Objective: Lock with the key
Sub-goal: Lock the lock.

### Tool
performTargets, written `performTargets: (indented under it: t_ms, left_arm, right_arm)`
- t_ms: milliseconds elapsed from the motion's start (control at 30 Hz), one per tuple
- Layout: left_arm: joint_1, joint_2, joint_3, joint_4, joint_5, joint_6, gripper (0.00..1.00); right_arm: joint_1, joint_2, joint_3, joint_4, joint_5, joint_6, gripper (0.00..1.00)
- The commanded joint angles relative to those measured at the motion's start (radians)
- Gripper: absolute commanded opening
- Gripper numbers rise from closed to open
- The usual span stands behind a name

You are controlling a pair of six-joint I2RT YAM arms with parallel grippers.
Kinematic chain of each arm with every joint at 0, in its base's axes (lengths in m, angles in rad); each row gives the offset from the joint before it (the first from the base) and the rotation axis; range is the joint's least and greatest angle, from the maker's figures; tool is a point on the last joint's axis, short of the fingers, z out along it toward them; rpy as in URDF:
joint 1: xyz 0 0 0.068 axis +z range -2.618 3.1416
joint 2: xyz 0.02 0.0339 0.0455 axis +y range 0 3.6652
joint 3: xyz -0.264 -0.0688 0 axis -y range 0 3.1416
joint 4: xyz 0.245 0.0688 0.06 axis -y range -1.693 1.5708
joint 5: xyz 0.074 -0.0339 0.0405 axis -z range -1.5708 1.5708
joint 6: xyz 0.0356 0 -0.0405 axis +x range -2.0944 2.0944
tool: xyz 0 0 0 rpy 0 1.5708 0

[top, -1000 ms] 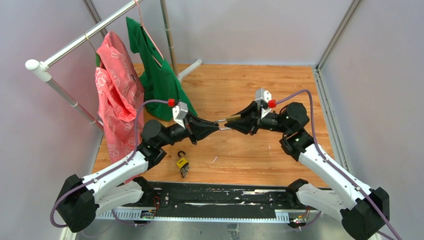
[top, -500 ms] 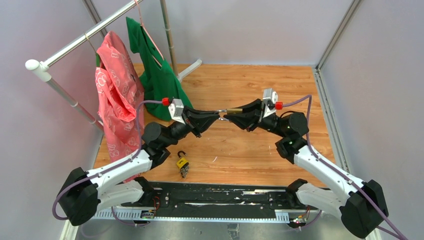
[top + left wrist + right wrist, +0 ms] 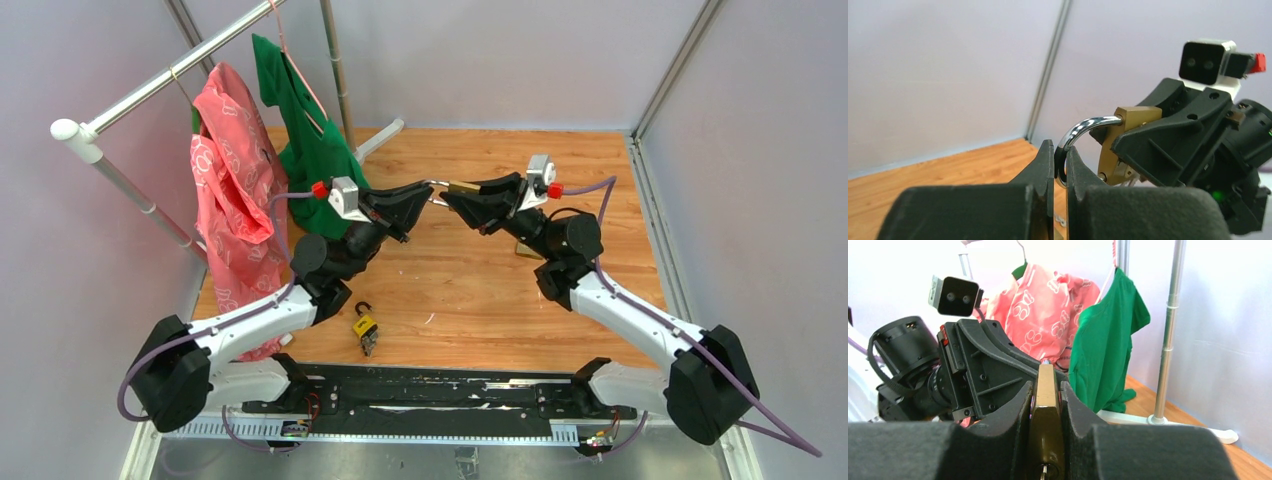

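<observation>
The brass padlock (image 3: 463,188) is held in the air just right of the green garment (image 3: 318,160), shared between both arms. The right pincer (image 3: 452,197) is clamped on its body, and the left pincer (image 3: 428,196) is pressed together on the steel shackle (image 3: 1084,126).

To do this step well, I judge the right arm should hold the body steady while the left guides the shackle's free leg straight into its hole, without twisting.

The left wrist view shows the shackle's curve and one leg seated in the body. The right wrist view alone shows the keyhole (image 3: 1044,471), but I cannot tell whether a key sits in it. Only the top view shows a second, yellow padlock (image 3: 365,327) on the worktop (image 3: 480,300), nearer the arm bases than the garment.
</observation>
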Motion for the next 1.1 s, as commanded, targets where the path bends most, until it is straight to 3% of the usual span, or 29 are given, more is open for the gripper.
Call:
performTargets:
  t_ms: [0, 1067]
  left_arm:
    - [-0.245, 0.067, 0.070, 0.077, 0.594, -0.168, 0.00]
    - [-0.325, 0.157, 0.152, 0.091, 0.727, -0.165, 0.00]
  right_arm:
    - [0.068, 0.150, 0.082, -0.116, 0.200, -0.053, 0.00]
    - [0.109, 0.489, 0.441, -0.325, 0.245, -0.219, 0.00]
